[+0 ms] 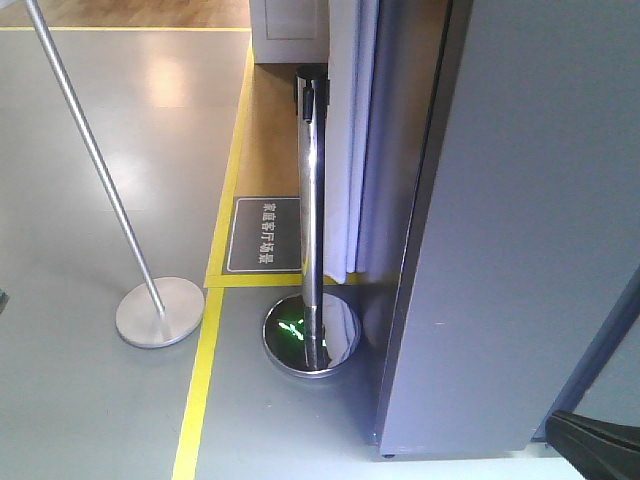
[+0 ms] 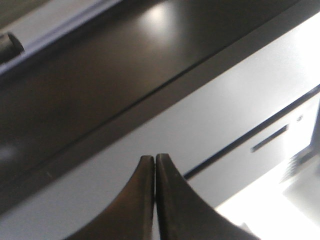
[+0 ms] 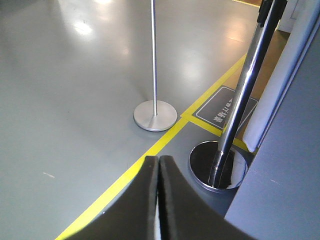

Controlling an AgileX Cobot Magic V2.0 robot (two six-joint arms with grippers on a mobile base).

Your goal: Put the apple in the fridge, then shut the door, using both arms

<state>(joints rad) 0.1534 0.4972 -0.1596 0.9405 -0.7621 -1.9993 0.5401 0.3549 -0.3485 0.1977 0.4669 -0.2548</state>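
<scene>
Dark grey and flat, the fridge door's outer panel (image 1: 520, 230) is filling the front view from twelve to four o'clock, beside a polished steel stanchion pole (image 1: 311, 220). The left gripper (image 2: 155, 160) and right gripper (image 3: 158, 162) are both showing tips pressed together, empty. The apple is appearing nowhere. The door is probably rigid, heavy and slick; pushing flat near its free edge seems wiser than pinching.

Both grippers, left gripper (image 2: 155, 159) and right gripper (image 3: 158, 161), end in smooth, dark, tapered, curved fingers.
</scene>
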